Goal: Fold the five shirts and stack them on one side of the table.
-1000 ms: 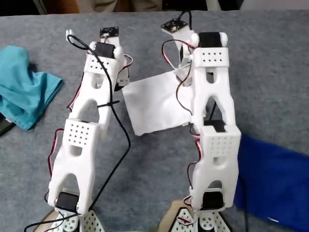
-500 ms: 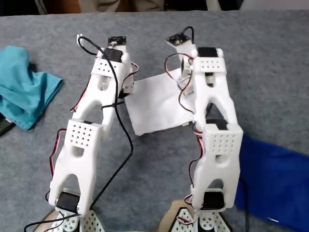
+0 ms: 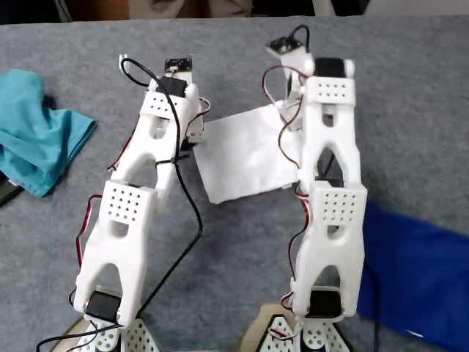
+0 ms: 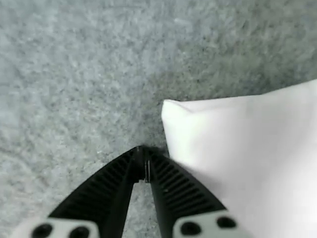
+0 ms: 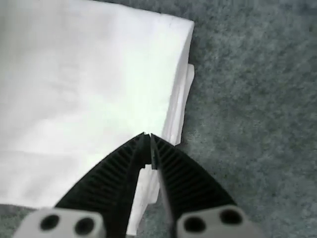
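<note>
Three shirts are within my reach, and the one I am working on, the white shirt point(image 3: 245, 158), lies folded into a flat rectangle near the middle of the surface point(image 3: 410, 88), between my two arms. Over the last second my left arm point(image 3: 157, 132) has moved only a little and stands right at the shirt's left corner. My right arm point(image 3: 330, 132) has drifted a little toward the right edge, along the shirt's other side. The shirt itself has hardly moved. My left fingers point(image 4: 142, 161) are pinched together with nothing between them, their tips over bare grey surface just beside the shirt's corner point(image 4: 171, 106). My right fingers point(image 5: 147, 144) are pressed together too, tips above the shirt's layered side edge point(image 5: 181, 99), and no cloth seems to be caught in them. I take this to mean the last fold is laid down and I am lining up on both sides of it, to tidy the fold or push the shirt toward one side. Either way I would not have to open up first. The teal shirt point(image 3: 37, 139) sits crumpled by the left edge and the blue shirt point(image 3: 418, 271) lies by the right edge toward the near corner, so most of the job seems still ahead.
</note>
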Robot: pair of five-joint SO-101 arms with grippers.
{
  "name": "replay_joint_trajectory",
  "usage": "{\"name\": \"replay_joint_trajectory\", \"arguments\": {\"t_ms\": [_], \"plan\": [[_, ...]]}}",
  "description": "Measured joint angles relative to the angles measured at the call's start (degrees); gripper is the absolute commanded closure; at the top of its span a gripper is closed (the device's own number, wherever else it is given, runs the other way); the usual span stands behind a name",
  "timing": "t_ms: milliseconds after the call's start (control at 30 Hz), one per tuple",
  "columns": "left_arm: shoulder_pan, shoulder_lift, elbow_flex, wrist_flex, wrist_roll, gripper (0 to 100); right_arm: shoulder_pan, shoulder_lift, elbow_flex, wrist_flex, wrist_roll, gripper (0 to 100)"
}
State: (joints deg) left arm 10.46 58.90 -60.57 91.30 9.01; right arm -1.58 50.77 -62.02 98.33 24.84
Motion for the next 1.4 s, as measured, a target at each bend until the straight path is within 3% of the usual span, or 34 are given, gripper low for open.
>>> {"name": "replay_joint_trajectory", "arguments": {"t_ms": [167, 467, 600, 767, 1000, 1400], "plan": [[0.0, -0.53, -0.09, 0.18, -0.09, 98, -0.53, -0.18, -3.87, 2.9, -0.53, 99.3], [0.0, -0.53, -0.09, 0.53, -0.09, 98, -1.05, -20.04, 28.4, 1.85, -2.64, 99.4], [0.0, -0.53, -0.09, 0.53, -0.09, 98, -1.05, -29.63, 44.22, -6.24, -2.64, 99.4], [0.0, -0.53, -0.09, 0.53, -0.09, 98, -1.05, -30.15, 58.37, -19.69, -2.64, 99.4], [0.0, -0.18, -0.09, 0.18, -0.09, 98, 2.9, -21.19, 57.67, -24.88, -2.64, 99.4], [0.0, 0.18, -6.51, 2.02, -0.18, 98, 0.7, -22.51, 44.04, -12.13, -2.9, 99.0]]}}
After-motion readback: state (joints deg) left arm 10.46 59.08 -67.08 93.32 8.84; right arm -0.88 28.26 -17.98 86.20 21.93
